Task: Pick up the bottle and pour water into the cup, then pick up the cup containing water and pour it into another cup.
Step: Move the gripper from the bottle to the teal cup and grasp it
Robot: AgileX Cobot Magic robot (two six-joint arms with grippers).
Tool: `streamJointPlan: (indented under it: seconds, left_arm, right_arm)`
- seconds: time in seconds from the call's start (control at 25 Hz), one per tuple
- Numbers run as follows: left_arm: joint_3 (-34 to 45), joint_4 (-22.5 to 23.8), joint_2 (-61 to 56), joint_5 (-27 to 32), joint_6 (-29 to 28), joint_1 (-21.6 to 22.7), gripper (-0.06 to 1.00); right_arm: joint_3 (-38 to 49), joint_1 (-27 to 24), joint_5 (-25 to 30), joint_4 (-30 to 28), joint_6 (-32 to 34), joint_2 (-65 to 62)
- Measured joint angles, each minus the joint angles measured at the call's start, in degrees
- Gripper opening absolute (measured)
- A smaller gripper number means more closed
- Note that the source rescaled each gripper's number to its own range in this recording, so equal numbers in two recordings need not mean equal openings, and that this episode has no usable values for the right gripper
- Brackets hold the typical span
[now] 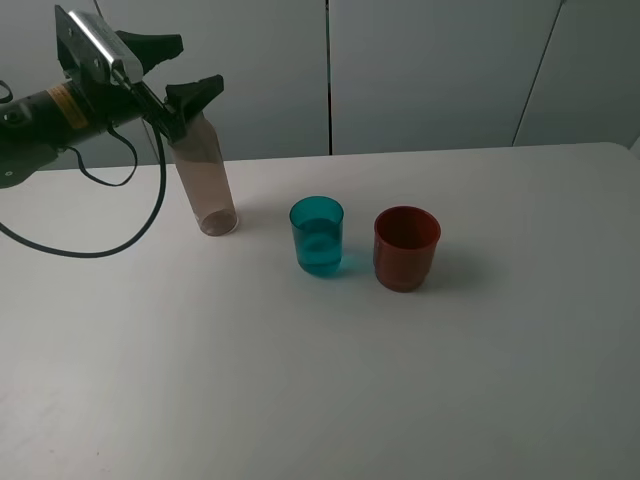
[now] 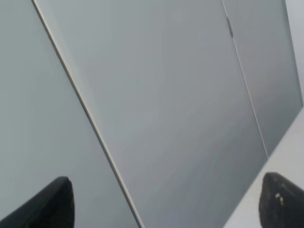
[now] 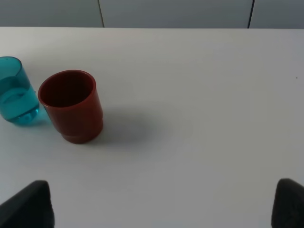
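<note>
The smoky grey-brown bottle (image 1: 207, 185) stands upright on the table at the left. My left gripper (image 1: 200, 62) is open and tilted up beside and above the bottle's top, holding nothing; its wrist view shows only the wall between the spread fingertips (image 2: 51, 204). The teal cup (image 1: 318, 236) stands in the middle with water in its bottom, and also shows in the right wrist view (image 3: 16, 95). The red-brown cup (image 1: 406, 247) stands just right of it, apart, upright and empty (image 3: 71, 107). My right gripper (image 3: 159, 204) is open, back from the cups, out of the high view.
The white table (image 1: 300, 390) runs back to grey wall panels (image 1: 430, 70). A black cable (image 1: 120, 235) from the left arm hangs over the table's left part.
</note>
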State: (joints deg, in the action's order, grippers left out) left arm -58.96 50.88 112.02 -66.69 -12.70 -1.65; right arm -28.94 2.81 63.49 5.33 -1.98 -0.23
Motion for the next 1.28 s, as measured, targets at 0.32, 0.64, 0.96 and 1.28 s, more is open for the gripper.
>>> streamJointPlan:
  seconds: [0.32,0.64,0.96,1.28]
  left_arm:
    - [0.00,0.25,-8.66,8.65,-11.50,-6.44,0.95]
    - [2.11,-3.19,-9.15,18.63,-14.94,-16.11,0.96]
    - [11.78,-5.21,-8.80,21.28,-13.84,-18.69,0.96]
    - [16.38,-3.23,-2.74,20.16,-12.55,-18.69,0.96]
  right_arm:
    - [0.00,0.00,0.00,0.00,0.00,0.00]
    - [0.00,0.00,0.00,0.00,0.00,0.00]
    - [0.00,0.00,0.00,0.00,0.00,0.00]
    - [0.00,0.00,0.00,0.00,0.00,0.00]
